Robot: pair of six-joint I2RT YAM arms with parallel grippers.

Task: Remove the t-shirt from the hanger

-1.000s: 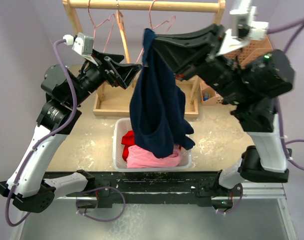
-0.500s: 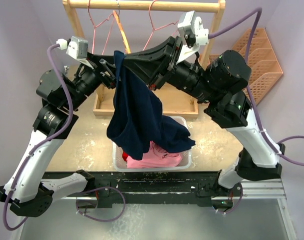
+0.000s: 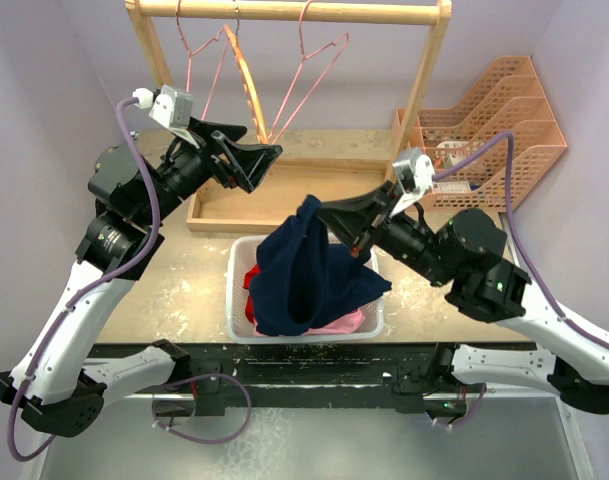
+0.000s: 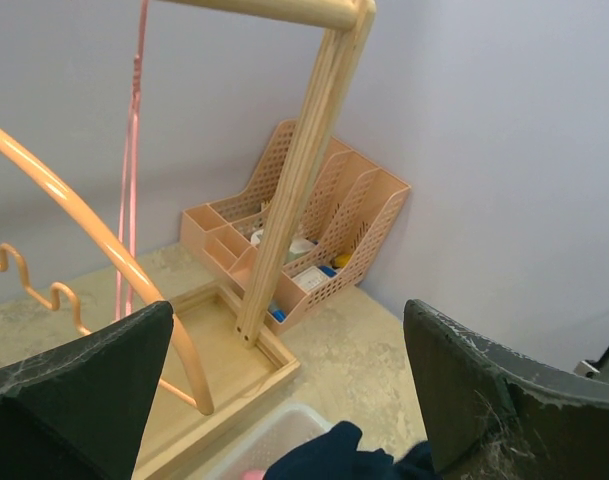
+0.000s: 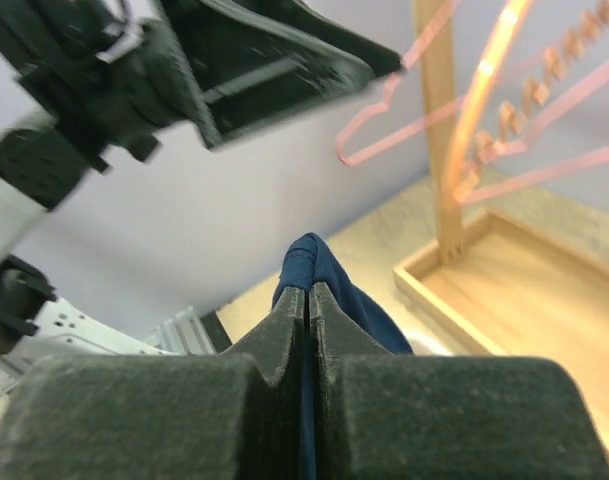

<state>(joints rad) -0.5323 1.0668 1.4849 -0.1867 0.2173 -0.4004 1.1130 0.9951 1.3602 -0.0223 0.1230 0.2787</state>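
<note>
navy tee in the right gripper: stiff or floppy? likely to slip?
Likely floppy: the navy tee hangs in loose folds from one pinch at the right gripper. Probably light, since that small pinch lifts most of it. Slip seems unlikely; jaws shut tight on a fold.

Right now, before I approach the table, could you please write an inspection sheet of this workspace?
Surface: beige tabletop, white scuff marks; wooden rack stands on it.
Job's things: dark navy t-shirt off the hanger, hanging from the right gripper over the white plastic bin; curved orange hanger bare at the rack.
Clutter: pink garment and red garment in the bin; pink wire hangers; orange mesh file organiser.
Grippers: left gripper open, empty; right shut on the t-shirt.
Cables: purple cables along both arms; snags: nothing seen.
Surroundings: plain lilac walls.
</note>
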